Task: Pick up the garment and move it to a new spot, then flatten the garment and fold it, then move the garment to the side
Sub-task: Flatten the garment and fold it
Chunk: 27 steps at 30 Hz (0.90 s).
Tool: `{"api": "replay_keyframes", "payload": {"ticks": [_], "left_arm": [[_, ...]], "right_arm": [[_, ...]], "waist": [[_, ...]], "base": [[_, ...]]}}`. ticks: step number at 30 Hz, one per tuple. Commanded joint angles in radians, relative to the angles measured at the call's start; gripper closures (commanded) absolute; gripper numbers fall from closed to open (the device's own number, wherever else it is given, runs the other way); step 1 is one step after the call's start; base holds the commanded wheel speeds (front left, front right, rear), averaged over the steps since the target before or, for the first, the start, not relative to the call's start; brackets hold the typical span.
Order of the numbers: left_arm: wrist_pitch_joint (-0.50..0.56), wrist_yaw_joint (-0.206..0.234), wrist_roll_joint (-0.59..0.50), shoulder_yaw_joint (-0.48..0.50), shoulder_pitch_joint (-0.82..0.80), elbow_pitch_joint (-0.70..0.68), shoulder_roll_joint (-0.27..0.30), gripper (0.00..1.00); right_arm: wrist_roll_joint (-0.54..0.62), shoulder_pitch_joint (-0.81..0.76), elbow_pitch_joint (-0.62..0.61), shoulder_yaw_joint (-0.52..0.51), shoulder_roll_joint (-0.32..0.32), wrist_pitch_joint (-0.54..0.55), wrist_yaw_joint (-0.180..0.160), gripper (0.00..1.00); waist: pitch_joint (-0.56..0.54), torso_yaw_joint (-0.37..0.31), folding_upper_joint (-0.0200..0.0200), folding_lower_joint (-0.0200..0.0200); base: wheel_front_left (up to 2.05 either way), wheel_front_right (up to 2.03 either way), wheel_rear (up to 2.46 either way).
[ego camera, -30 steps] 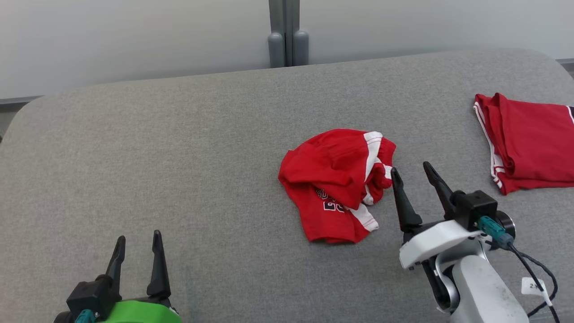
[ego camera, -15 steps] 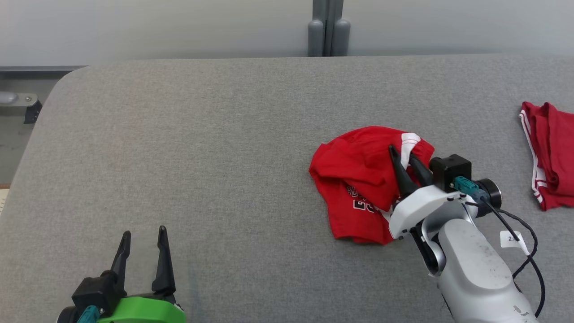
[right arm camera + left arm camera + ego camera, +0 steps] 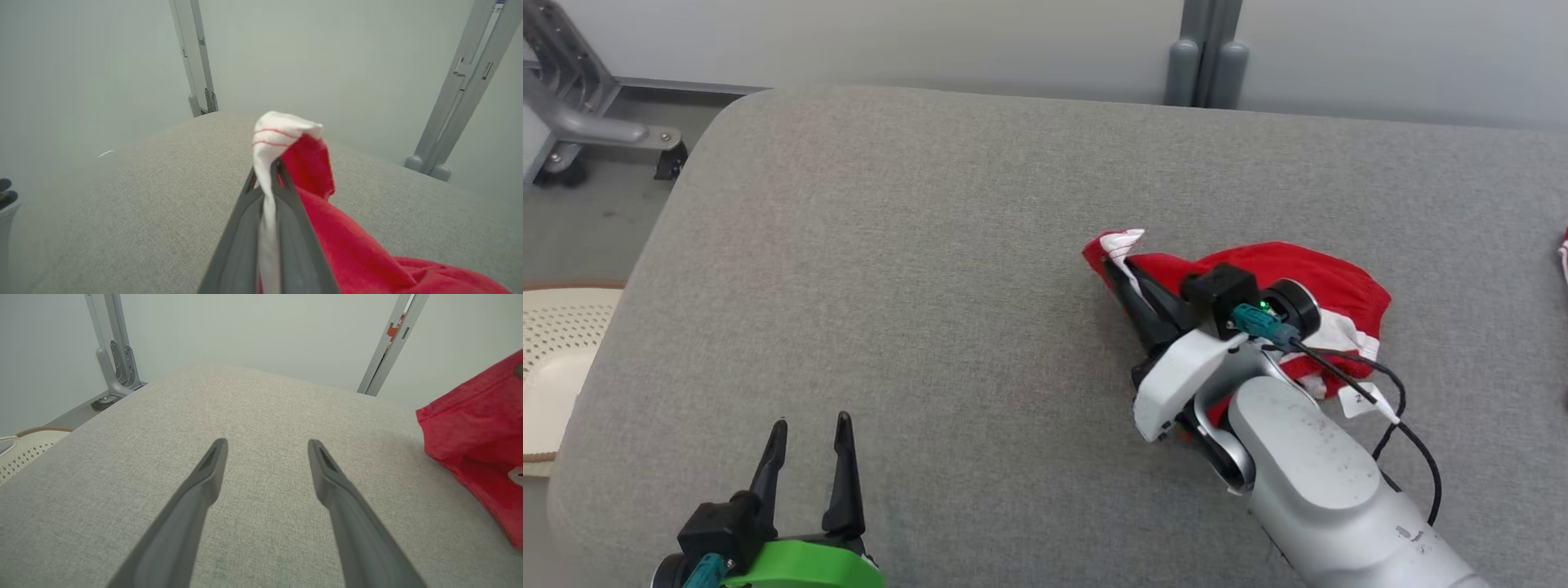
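Observation:
The garment point(image 3: 1327, 282) is red with white trim and lies bunched at the middle right of the grey table. My right gripper point(image 3: 1117, 263) is shut on its white-striped edge, pulled out to the left; in the right wrist view the white band point(image 3: 282, 134) sticks up from between the closed fingers, red cloth point(image 3: 359, 249) trailing to the lower right. My left gripper point(image 3: 811, 425) stands open near the front left, nothing between its fingers. The left wrist view shows its spread fingers point(image 3: 204, 486) over bare table, with the garment point(image 3: 478, 428) at the right edge.
The grey padded table point(image 3: 915, 245) has a rounded left edge. A cream perforated object point(image 3: 556, 359) sits beside it on the left, a metal frame foot point(image 3: 596, 122) at the far left. A grey post point(image 3: 1207, 57) rises behind. Another red cloth's sliver point(image 3: 1564, 249) shows at the right edge.
My right gripper reached onto the garment, shut on its white-trimmed edge and drew it leftward. The camera has turned left, shifting the table and the second red cloth rightward. The left gripper stays open.

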State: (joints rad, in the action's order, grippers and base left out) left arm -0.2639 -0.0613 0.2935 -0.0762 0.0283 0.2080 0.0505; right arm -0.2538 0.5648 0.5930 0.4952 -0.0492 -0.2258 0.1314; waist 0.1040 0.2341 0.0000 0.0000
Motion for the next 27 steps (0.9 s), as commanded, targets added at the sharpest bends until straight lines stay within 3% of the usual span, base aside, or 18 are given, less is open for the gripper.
{"api": "replay_keyframes", "payload": {"ticks": [1, 7, 13, 14, 15, 22, 27], "left_arm": [[0.000, 0.010, 0.007, -0.011, -0.021, 0.002, 0.001, 0.00], [0.000, 0.022, 0.038, -0.051, -0.030, 0.008, 0.001, 0.00], [0.000, 0.037, 0.050, -0.068, -0.016, 0.007, 0.001, 0.00], [0.000, 0.037, 0.051, -0.069, -0.014, 0.007, 0.001, 0.00], [0.000, 0.040, 0.053, -0.069, -0.012, 0.006, 0.001, 0.00], [0.000, 0.037, 0.039, -0.060, -0.012, 0.002, 0.001, 0.00], [0.000, 0.036, 0.026, -0.041, -0.019, -0.008, 0.001, 0.00]], "right_arm": [[-0.019, 0.021, 0.014, 0.035, -0.003, 0.010, -0.002, 1.00], [-0.050, 0.064, 0.102, 0.169, -0.003, 0.040, -0.002, 1.00], [-0.103, 0.053, 0.145, 0.250, -0.003, 0.037, -0.002, 1.00], [-0.105, 0.055, 0.150, 0.255, -0.003, 0.032, -0.002, 0.65], [-0.106, 0.056, 0.153, 0.271, -0.003, 0.027, -0.002, 0.00], [-0.162, 0.062, 0.111, 0.369, -0.003, 0.008, -0.002, 0.00], [-0.175, 0.079, 0.083, 0.322, -0.004, -0.023, -0.002, 0.00]], "waist": [[0.009, 0.048, 0.0000, 0.0000], [0.027, 0.123, 0.0000, 0.0000], [0.031, 0.153, 0.0000, 0.0000], [0.031, 0.154, 0.0000, 0.0000], [0.030, 0.152, 0.0000, 0.0000], [0.015, 0.088, 0.0000, 0.0000], [0.001, 0.007, 0.0000, 0.0000]], "base": [[0.00, 0.00, 0.00], [0.00, 0.00, 0.00], [0.00, 0.00, 0.00], [0.00, 0.00, 0.00], [0.00, 0.00, 0.00], [0.00, 0.00, 0.00], [0.00, 0.00, 0.00]]}}
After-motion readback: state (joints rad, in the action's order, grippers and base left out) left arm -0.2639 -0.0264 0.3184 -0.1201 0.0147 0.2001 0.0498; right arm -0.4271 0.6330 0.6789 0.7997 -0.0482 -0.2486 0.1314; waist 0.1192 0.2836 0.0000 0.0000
